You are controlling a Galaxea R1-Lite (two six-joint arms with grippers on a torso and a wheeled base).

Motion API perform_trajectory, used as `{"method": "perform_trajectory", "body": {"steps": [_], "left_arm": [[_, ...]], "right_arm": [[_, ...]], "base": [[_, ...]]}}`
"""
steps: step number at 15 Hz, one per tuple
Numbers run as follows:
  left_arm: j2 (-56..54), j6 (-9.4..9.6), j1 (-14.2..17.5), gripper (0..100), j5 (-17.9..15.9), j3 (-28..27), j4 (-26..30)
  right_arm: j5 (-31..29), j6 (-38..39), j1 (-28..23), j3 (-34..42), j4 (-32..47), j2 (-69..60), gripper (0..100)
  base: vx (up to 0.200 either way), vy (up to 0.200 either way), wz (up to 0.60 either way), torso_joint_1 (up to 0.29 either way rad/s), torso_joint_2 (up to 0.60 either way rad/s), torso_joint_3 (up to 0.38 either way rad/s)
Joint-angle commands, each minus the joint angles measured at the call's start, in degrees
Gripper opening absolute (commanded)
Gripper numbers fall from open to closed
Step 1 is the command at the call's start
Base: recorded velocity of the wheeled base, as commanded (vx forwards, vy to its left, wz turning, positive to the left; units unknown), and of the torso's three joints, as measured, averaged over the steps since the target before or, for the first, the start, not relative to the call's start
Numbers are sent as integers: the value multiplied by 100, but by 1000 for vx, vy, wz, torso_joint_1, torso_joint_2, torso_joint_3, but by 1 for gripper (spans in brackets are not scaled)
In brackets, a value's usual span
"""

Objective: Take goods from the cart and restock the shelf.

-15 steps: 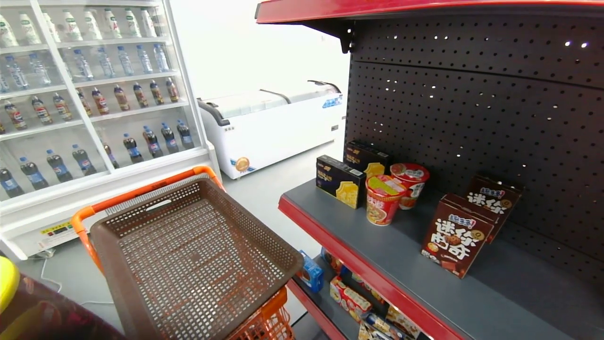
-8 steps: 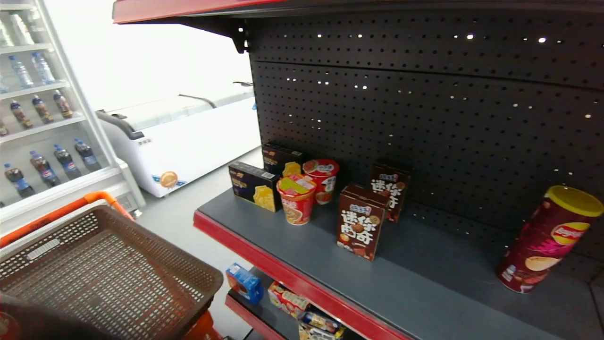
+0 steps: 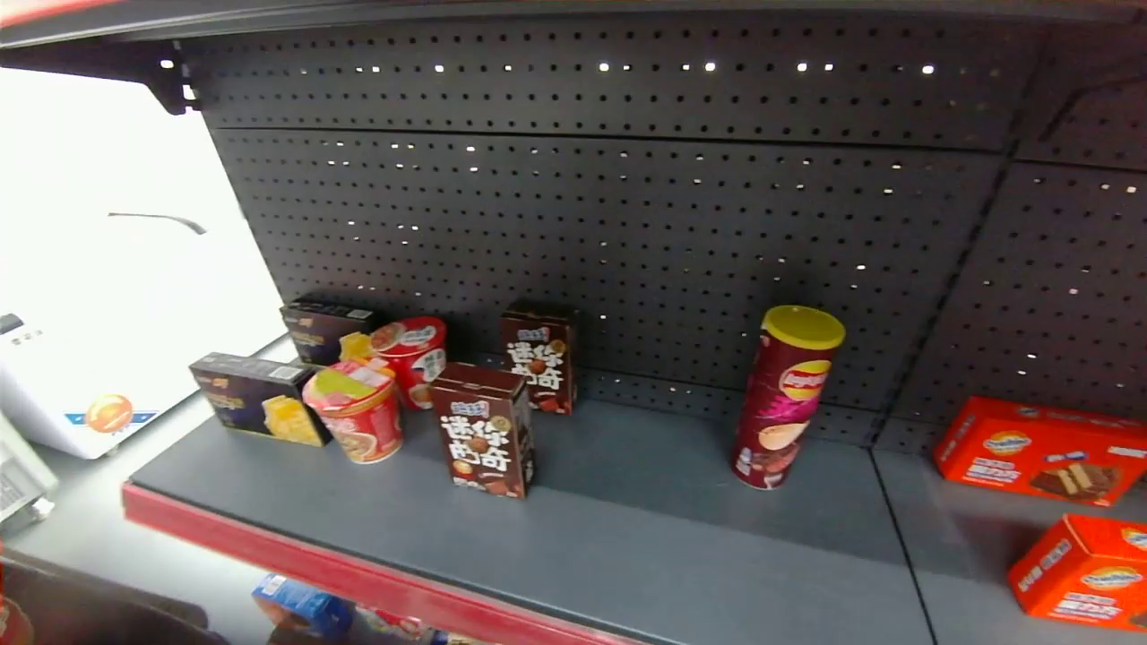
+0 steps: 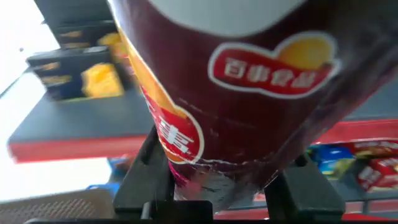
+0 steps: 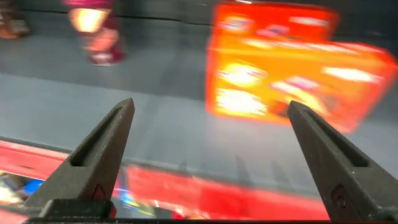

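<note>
Large white characters mark the front brown box (image 3: 484, 430) and the rear brown box (image 3: 538, 358). A red-and-yellow oval logo sits on the standing crisp can (image 3: 787, 399) and, with white characters, on the held crisp can (image 4: 249, 93). The print on the orange boxes (image 3: 1030, 448) is too small to read

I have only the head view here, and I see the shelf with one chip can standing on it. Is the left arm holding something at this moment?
Observer: Yes. The left end effector is shut on a dark red chip can, with one finger at each side of it.
Operator: And the right one, is it holding goods too?
Observer: No. The right end effector is open, with nothing between its fingers.
Operator: What does it face?
Observer: The orange box on the shelf, with the standing can farther along the shelf.
</note>
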Motion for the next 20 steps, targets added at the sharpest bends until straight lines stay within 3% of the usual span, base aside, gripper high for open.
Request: {"method": "perform_trajectory", "body": {"steps": [1,5,15,20], "left_arm": [[28,-20,8,0,-1,27,-3],[19,-196,8,0,-1,54,-3],[2,-240,8,0,-1,115,14],[-491,-213,17,0,25,71,700]], "right_arm": [[-1,2,-1,1,-1,2,100],[-1,-7,-1,1,-1,2,100],[-1,-7,-1,1,-1,2,100],[-1,-7,-1,1,-1,2,100]], "base": [[0,0,-600,2,-2,2],[0,0,-450,2,-2,2],[0,0,0,0,0,0],[0,0,0,0,0,0]]}}
